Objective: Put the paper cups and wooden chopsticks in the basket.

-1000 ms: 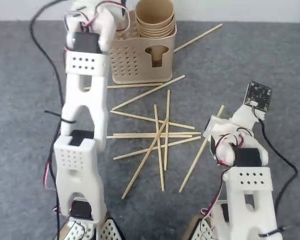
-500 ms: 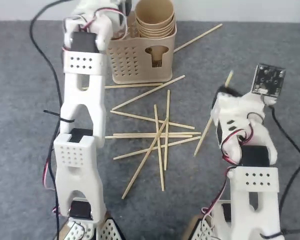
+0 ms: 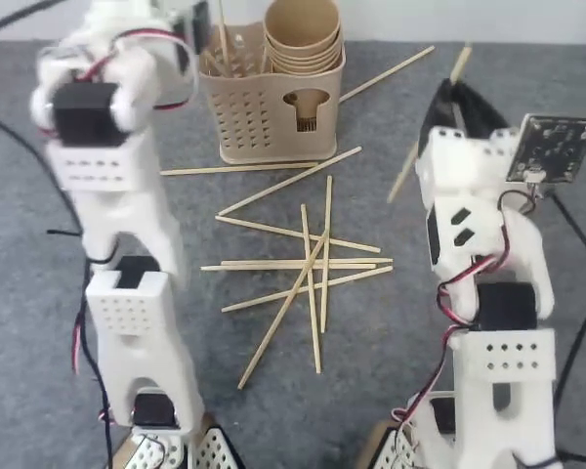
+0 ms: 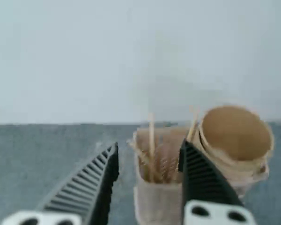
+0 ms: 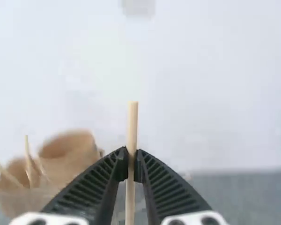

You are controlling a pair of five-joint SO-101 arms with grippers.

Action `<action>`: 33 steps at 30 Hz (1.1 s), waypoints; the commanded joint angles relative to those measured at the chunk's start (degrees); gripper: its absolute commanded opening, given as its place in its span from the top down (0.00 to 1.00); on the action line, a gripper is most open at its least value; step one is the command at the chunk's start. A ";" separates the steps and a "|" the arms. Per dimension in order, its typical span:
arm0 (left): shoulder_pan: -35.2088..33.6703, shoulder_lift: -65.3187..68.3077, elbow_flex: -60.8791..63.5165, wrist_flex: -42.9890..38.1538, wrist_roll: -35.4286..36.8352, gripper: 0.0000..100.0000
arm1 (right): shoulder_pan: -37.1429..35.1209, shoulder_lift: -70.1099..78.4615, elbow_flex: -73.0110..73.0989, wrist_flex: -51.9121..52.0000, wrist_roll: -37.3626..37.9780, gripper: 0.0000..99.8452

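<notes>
Holding one wooden chopstick [image 5: 132,123] up in the air with the right gripper [image 5: 131,157], jaws clamped tight on it, off to the right of the basket [image 3: 273,122]. Hovering with the left gripper [image 4: 149,149] by the basket's left side, jaws wide apart. Sitting stacked in the right part of the basket: paper cups [image 3: 301,29]. Standing in the left part: a few upright chopsticks [image 3: 222,29]. Lying crisscross on the grey counter [image 3: 303,420] in front of the basket: many loose chopsticks [image 3: 273,264].
</notes>
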 commanded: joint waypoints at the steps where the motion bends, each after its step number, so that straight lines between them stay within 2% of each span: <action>1: -5.27 -3.87 -1.80 2.81 0.97 0.80 | -1.63 6.20 -8.97 -3.38 1.14 0.99; 9: -13.01 -8.09 7.25 2.90 0.18 0.80 | -5.58 25.54 -28.92 -3.82 0.97 0.99; 12: -13.54 -14.07 17.54 2.90 -1.93 0.80 | -8.13 33.27 -38.95 -3.82 0.97 0.99; 20: -16.18 -33.05 45.93 2.02 -2.20 0.80 | -14.20 55.16 -69.63 -3.74 1.05 0.99; 24: -19.16 -38.77 58.77 -2.46 -2.02 0.80 | -16.57 65.98 -82.37 -3.74 1.32 0.99; 33: -23.38 -54.86 92.35 -18.64 -2.46 0.80 | -19.65 84.79 -107.96 -3.21 1.67 0.99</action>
